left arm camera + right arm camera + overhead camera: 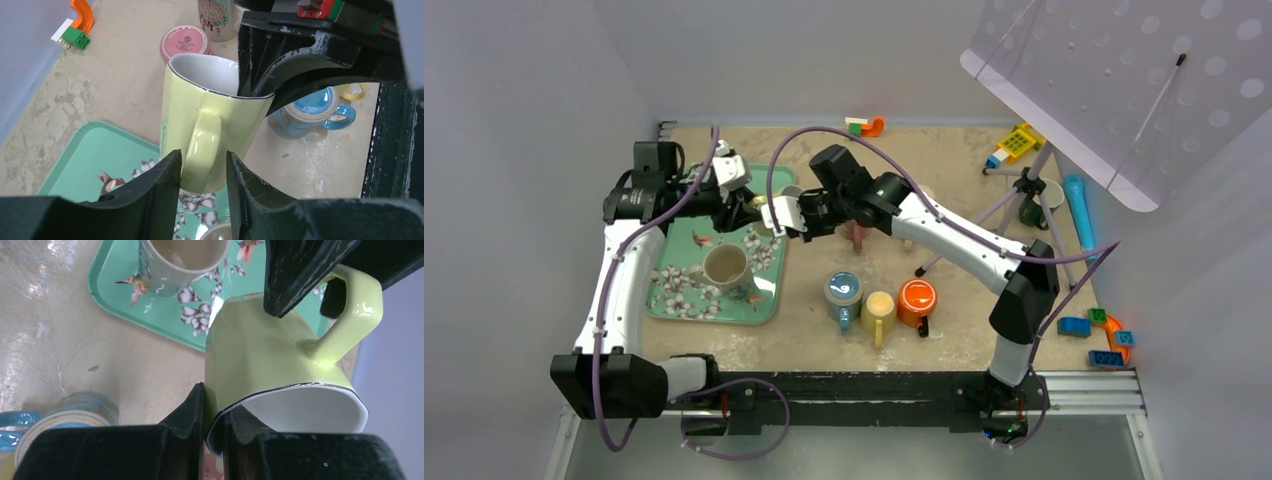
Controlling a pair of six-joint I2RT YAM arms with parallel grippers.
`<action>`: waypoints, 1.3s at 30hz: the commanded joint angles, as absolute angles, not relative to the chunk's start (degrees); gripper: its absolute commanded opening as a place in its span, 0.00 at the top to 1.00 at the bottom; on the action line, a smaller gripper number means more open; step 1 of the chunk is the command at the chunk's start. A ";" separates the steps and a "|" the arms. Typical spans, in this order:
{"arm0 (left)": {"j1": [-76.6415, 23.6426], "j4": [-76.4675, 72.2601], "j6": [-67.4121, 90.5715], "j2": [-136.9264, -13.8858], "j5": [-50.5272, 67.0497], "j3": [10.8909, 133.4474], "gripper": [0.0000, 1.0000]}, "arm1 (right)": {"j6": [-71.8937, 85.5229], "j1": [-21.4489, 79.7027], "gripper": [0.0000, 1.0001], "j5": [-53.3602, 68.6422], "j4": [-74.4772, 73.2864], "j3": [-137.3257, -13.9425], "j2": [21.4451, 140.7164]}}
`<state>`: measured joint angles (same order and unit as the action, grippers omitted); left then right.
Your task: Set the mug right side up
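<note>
The yellow-green mug with a white inside hangs in the air over the far right corner of the green floral tray. It is tipped, with its opening toward my right gripper. My right gripper is shut on the rim, one finger inside and one outside; it also shows in the left wrist view. My left gripper straddles the mug's handle. Its left finger touches the handle and a thin gap shows at the right finger. In the top view both grippers meet and hide most of the mug.
A beige mug stands upright on the tray. Blue, yellow and orange mugs stand right of the tray. A pink upside-down mug and a patterned cup lie beyond. A tripod stands at the right.
</note>
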<state>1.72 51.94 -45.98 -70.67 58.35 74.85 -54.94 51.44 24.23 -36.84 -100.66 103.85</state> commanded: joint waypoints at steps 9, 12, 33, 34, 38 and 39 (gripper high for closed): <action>-2.55 52.60 -51.44 -71.53 57.39 75.75 1.00 | -56.29 51.59 1.00 27.32 -34.81 -107.27 102.94; -2.23 51.50 -49.46 -72.61 55.74 76.13 1.00 | -52.81 51.60 0.94 25.50 -29.07 -104.45 100.85; 9.04 22.43 -35.13 -75.05 63.85 66.78 1.00 | 6.44 36.31 0.08 30.08 -13.78 -116.60 115.93; 9.05 22.18 -35.23 -74.88 64.08 66.60 1.00 | 6.41 36.55 0.09 31.28 -13.35 -116.31 116.29; 8.96 19.21 -33.08 -74.31 65.03 65.57 1.00 | 5.55 38.68 0.15 34.93 -12.46 -115.63 118.07; 8.96 18.86 -32.82 -74.24 65.10 65.49 1.00 | 5.57 39.06 0.18 35.50 -12.68 -115.62 118.57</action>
